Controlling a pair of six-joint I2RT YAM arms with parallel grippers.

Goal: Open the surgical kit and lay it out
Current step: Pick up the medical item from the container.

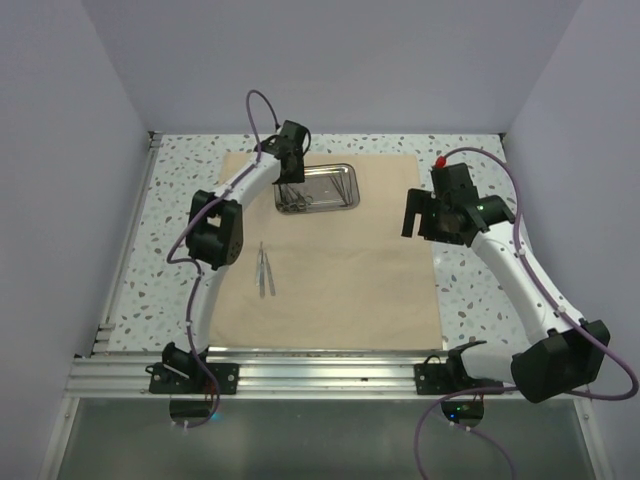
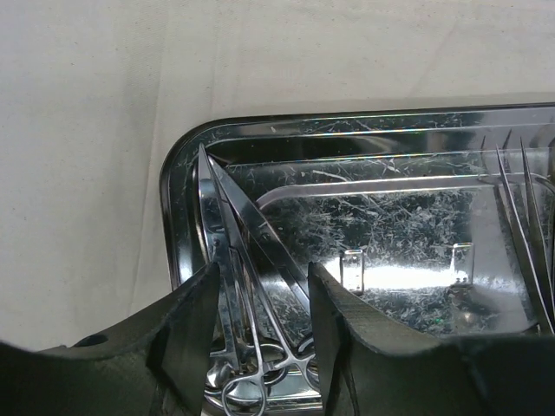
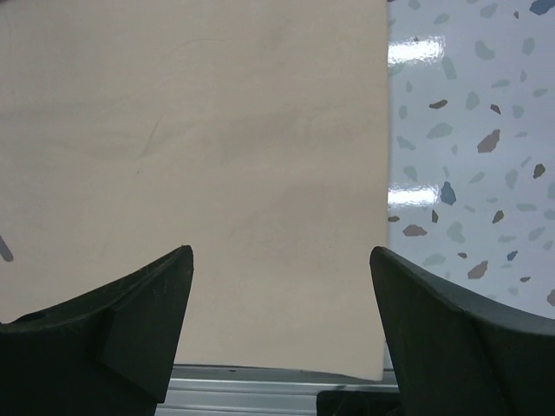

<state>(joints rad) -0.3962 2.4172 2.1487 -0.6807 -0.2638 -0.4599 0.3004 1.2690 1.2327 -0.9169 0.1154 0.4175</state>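
- The left gripper [image 2: 264, 277] hangs over one end of the steel tray [image 2: 364, 121]. Its jaws stand partly apart, one on each side of the ring-handled forceps [image 2: 230, 234]. Whether they pinch the steel cannot be told.
- The forceps lie in the tray with their long axis running straight out from the jaws. The finger rings sit under the gripper, and the slim tips point away into the tray's rounded corner.
- A second pair lies crossed just beside the first, its handle end fanning off toward the right finger.
- Thin probes [image 2: 520, 217] rest at the tray's other side, well clear of the jaws, and also point away.
- The tray is a shallow, scratched, mirror-bright rectangle with rounded corners. It sits on the tan cloth [image 3: 217, 130], which is spread flat.
- Tweezers [image 1: 265, 270] lie on the cloth nearer the arm bases than the left jaws. Their long axis runs near to far.
- The right gripper [image 3: 280, 250] is released, with its jaws spread wide and nothing between them.
- Below the right jaws lies the cloth's straight edge. Matte weave spans the gap, and the glossy speckled table [image 3: 468, 130] lies beyond the right finger.
- A ribbed metal rail [image 3: 260, 390] crosses behind the fingers.
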